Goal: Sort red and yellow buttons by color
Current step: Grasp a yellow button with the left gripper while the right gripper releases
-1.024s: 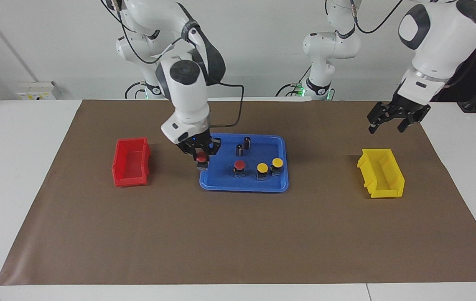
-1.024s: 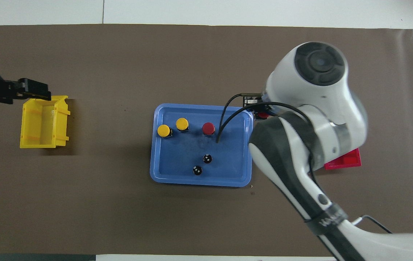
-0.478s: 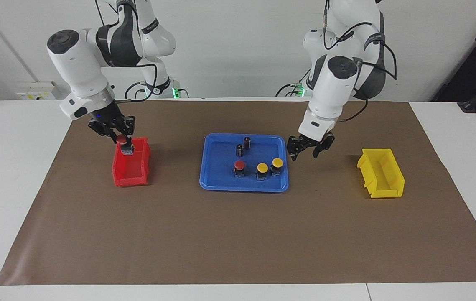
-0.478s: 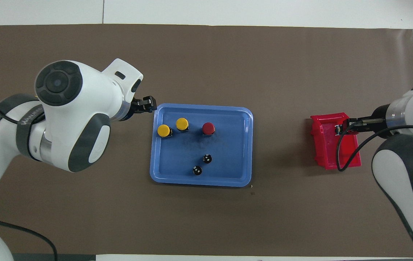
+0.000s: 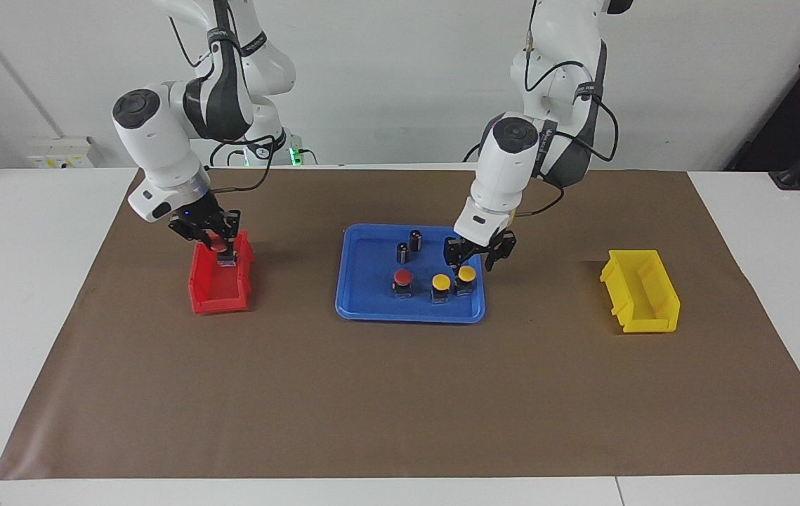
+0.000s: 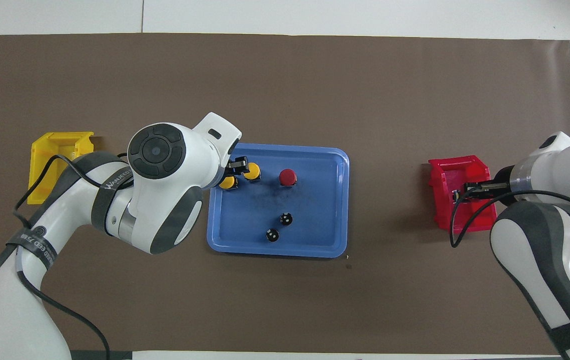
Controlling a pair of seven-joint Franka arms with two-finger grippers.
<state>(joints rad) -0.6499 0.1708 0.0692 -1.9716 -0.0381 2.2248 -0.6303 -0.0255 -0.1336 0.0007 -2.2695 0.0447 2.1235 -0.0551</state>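
My right gripper (image 5: 223, 250) is shut on a red button (image 5: 218, 246) and holds it low over the red bin (image 5: 211, 299), at the bin's end nearer the robots. It also shows in the overhead view (image 6: 461, 192). My left gripper (image 5: 471, 261) is open just above a yellow button (image 5: 467, 273) at the left arm's end of the blue tray (image 5: 410, 314). A second yellow button (image 5: 441, 282) and a second red button (image 5: 402, 277) stand beside it in a row. All three show in the overhead view too (image 6: 225, 184) (image 6: 252, 173) (image 6: 288, 176).
Two small dark cylinders (image 5: 403, 251) (image 5: 415, 239) stand in the tray nearer the robots than the buttons. A yellow bin (image 5: 642, 292) sits on the brown mat toward the left arm's end of the table.
My right gripper carried the red button from the tray's edge to the red bin and lowered it. My left gripper came from near the yellow bin to over the yellow button in the tray.
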